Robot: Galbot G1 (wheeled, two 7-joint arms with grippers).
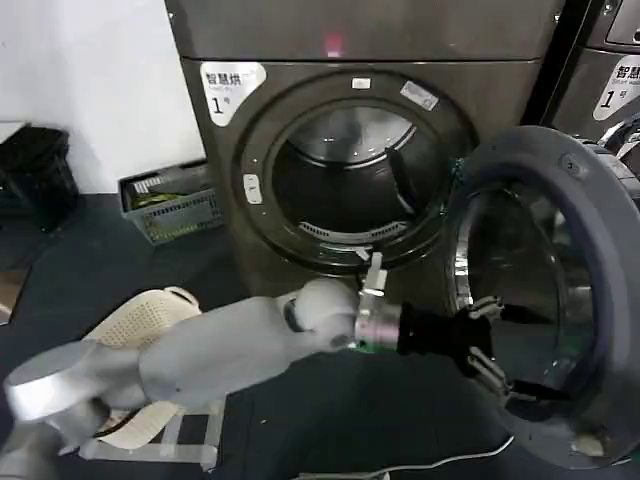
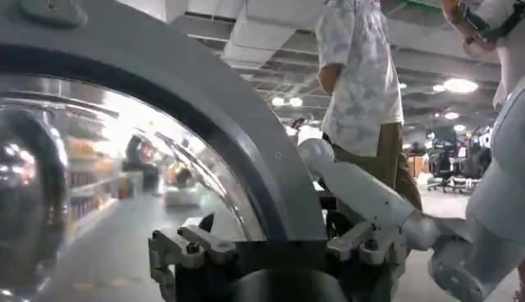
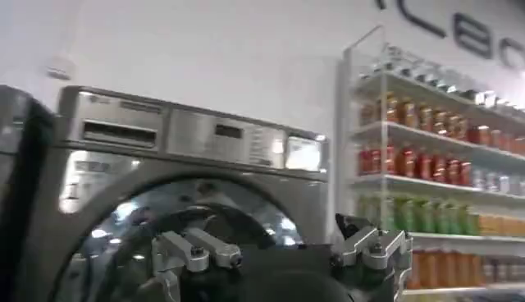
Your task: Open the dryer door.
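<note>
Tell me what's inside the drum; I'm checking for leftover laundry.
Through the open dryer door, the drum shows bare metal walls and one dark paddle. Its floor is in view through the opening, dark and empty.

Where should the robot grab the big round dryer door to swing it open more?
Best on the grey plastic rim of the large round dryer door, along its free edge nearest the robot, coming from the grey inner side. The door stands swung open, so the rim is a reachable lip. The left end effector is already there, fingers spread across it.

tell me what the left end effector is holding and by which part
The left end effector has its fingers spread to either side of the grey inner rim of the swung-open dryer door; a closed grip on it cannot be confirmed.
</note>
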